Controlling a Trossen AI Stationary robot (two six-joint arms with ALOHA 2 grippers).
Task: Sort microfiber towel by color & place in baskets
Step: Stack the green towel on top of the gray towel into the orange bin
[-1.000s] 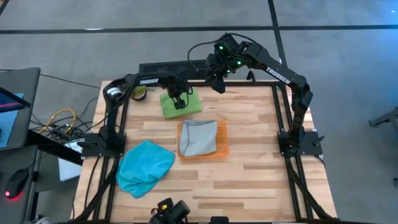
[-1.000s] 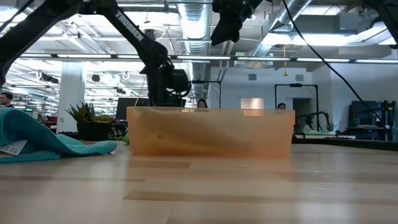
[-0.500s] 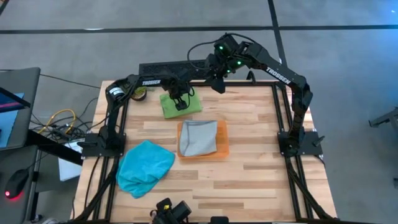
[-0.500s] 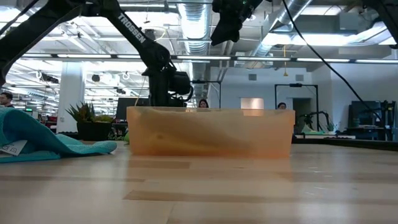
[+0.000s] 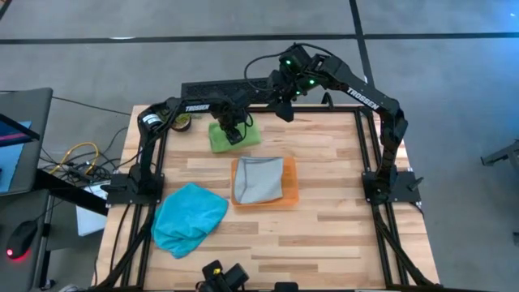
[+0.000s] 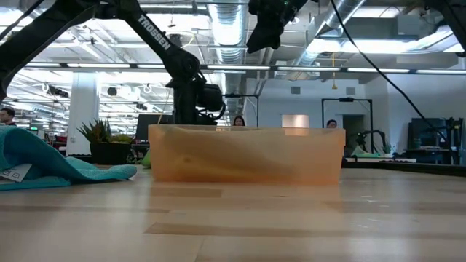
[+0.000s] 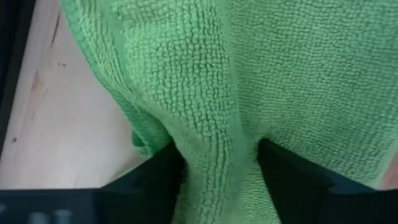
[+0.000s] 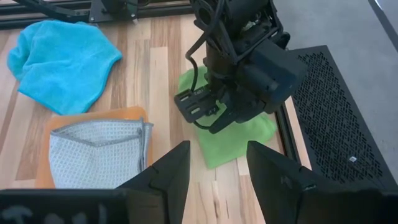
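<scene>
High view gives you the whole desk [image 5: 324,235]: the left gripper [image 5: 233,132] is down on the green towel [image 5: 250,138] at the far side, a little left of centre. Your left wrist view shows that towel [image 7: 298,74] filling nearly everything, with a raised fold of it running between the two dark fingers [image 7: 155,174], which stand apart on either side of the fold; you cannot tell whether they press it. From the right wrist view you see the left gripper [image 8: 205,115] planted on the green towel [image 8: 264,127] close to the desk's far rail.

Your right gripper [image 5: 283,108] hangs above the far edge of the desk, just right of the left one, fingers [image 8: 168,174] apart with nothing between them.

Look to the orange tray [image 5: 290,188] at the desk's centre, just nearer than the green towel: a grey towel [image 5: 259,178] lies inside it. In the low view the tray [image 6: 246,154] stands as a translucent orange wall, with the left arm coming down behind it.

A teal towel [image 5: 189,217] lies bunched at the near left of the desk, well apart from the tray. A small potted plant [image 5: 182,122] sits at the far left corner.
</scene>
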